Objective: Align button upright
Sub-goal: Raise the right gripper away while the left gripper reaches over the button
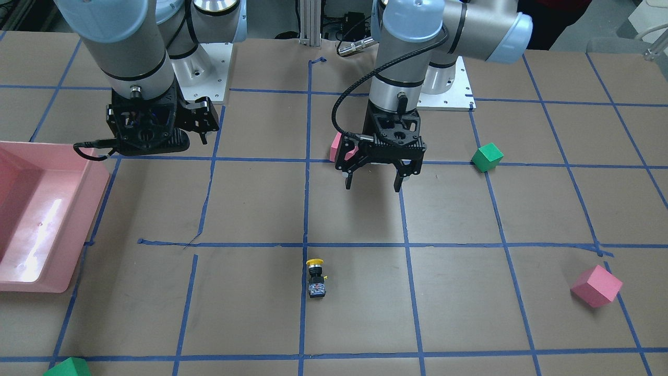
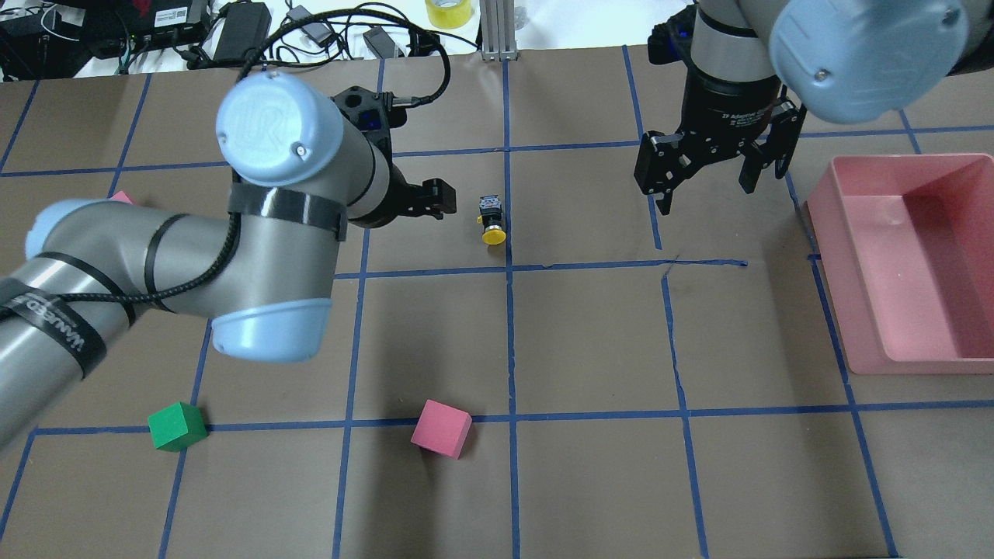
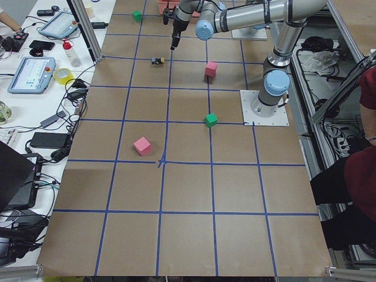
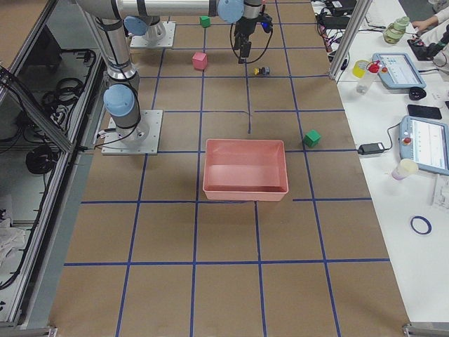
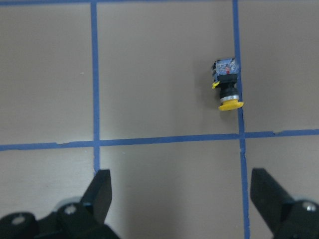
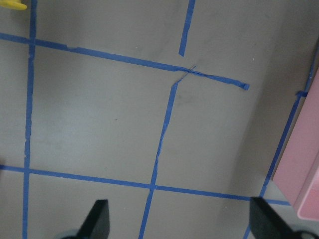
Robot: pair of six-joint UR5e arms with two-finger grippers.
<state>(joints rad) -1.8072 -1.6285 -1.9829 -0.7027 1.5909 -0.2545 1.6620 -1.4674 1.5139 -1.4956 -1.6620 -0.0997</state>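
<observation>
The button (image 1: 315,279) lies on its side on the brown table beside a blue tape line, yellow cap toward the robot. It also shows in the overhead view (image 2: 491,220) and the left wrist view (image 5: 227,84). My left gripper (image 1: 373,183) is open and empty, above the table and on the robot's side of the button. In the left wrist view its fingers (image 5: 99,194) stand wide apart below the button. My right gripper (image 2: 708,190) is open and empty, hanging off to the button's side toward the pink tray; only the cap's yellow edge (image 6: 12,5) shows in its wrist view.
A pink tray (image 2: 908,341) stands at the table's right side. A pink cube (image 2: 441,428) and a green cube (image 2: 177,425) sit nearer the robot. Another pink cube (image 1: 596,285) and a green cube (image 1: 68,367) sit toward the far edge.
</observation>
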